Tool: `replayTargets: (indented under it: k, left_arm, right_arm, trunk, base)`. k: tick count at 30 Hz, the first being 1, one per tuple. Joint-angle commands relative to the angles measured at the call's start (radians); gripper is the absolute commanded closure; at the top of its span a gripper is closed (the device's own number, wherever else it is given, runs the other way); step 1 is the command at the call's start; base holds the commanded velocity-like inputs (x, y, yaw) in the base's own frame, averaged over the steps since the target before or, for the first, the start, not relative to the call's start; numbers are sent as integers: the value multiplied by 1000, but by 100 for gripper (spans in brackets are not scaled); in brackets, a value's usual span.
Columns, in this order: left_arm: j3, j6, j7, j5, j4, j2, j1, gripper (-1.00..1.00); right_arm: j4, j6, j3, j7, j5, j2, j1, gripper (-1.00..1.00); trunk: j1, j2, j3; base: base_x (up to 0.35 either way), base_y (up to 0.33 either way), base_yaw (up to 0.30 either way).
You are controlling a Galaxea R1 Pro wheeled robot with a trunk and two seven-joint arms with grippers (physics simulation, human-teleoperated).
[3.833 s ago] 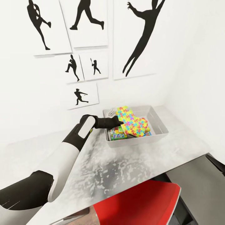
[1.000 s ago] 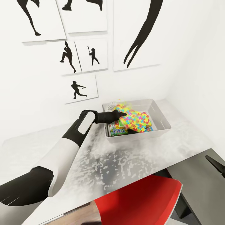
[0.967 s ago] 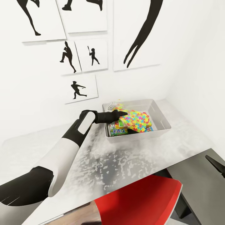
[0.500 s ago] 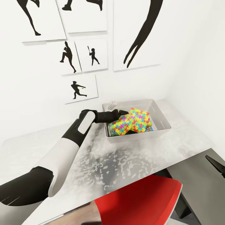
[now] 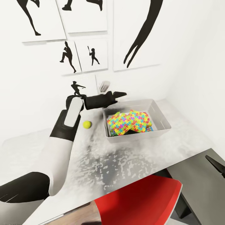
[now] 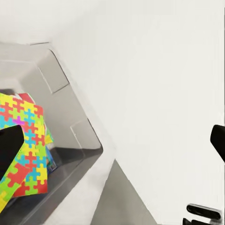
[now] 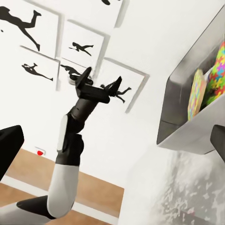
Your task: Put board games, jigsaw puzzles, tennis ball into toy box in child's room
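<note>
Small yellow-green tennis ball (image 5: 87,124) sits on pale speckled desk (image 5: 131,162), just beside shallow grey toy box's (image 5: 161,118) near-left corner; colourful jigsaw panels (image 5: 128,121) lie inside. Left gripper (image 5: 111,90) hovers above, fingers spread, empty, likely clearing the box. Right gripper (image 5: 215,164): jaw state unclear.

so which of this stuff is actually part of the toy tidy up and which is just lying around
Part of the job:
- toy box
- jigsaw puzzles, lying inside it
- tennis ball, on the table beside the box
- left gripper, open, raised above the box

Just around:
- red chair
- wall pictures
</note>
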Motion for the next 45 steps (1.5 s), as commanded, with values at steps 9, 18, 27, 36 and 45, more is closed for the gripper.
replayTargets:
  k: [9,18,27,36,45]
  left_arm:
    - [53,13,-16,139,-39,284,30,-100]
    - [32,3,9,216,-36,466,106,-100]
    - [-11,2,208,154,-32,471,117,-100]
    - [151,10,-20,239,-106,600,409,-100]
    - [326,5,-613,261,-131,665,714,-100]
  right_arm:
    - [1,4,0,2,0,0,-1,-100]
    - [-1,-20,0,1,0,0,-1,-100]
    - [-1,-33,-1,0,13,0,0,-100]
    - [-4,-38,-8,-5,133,0,-1,-100]
    - [0,-49,-58,-32,165,0,-1,-100]
  trunk:
    - [1,-2,-2]
    - [1,-2,-2]
    - [1,-2,-2]
    - [1,-2,-2]
    - [1,-2,-2]
  base:
    - [0,0,0]
    - [0,0,0]
    - [0,0,0]
    - [0,0,0]
    - [0,0,0]
